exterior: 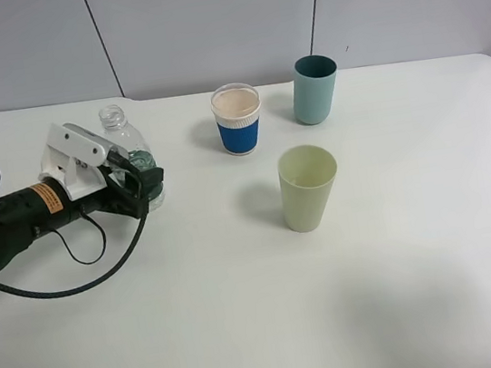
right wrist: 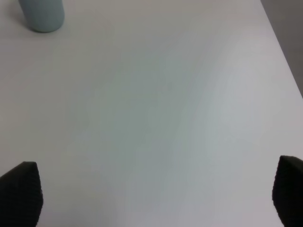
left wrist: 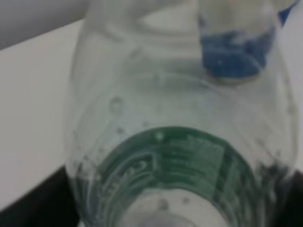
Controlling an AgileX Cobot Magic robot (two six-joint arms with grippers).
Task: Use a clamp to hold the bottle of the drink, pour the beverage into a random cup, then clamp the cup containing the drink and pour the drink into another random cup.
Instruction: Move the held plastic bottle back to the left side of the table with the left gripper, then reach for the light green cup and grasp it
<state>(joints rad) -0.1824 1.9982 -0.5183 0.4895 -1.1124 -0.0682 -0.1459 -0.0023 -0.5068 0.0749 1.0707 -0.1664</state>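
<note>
On a white tabletop (exterior: 407,289), the left gripper (exterior: 145,181) is reaching in from the left edge and sitting around the lower part of a clear plastic bottle (exterior: 119,133) with a green label, its uncapped neck pointing up. The left wrist view is filling almost entirely with the bottle's body, with dark fingers (left wrist: 33,203) just showing at either side of it. They are pressing on the plastic.

Three cups are standing well apart from the bottle, toward the middle of the tabletop. A white cup with a blue sleeve (exterior: 238,121) is holding a pale beige drink. A teal cup (exterior: 316,90) is standing just beside it on the right. A pale green cup (exterior: 309,188) is sitting nearer the camera, between the two.

The right gripper (right wrist: 151,198) is hovering over bare tabletop with its fingers spread wide and nothing between them, the teal cup showing at the edge of its wrist view.
</note>
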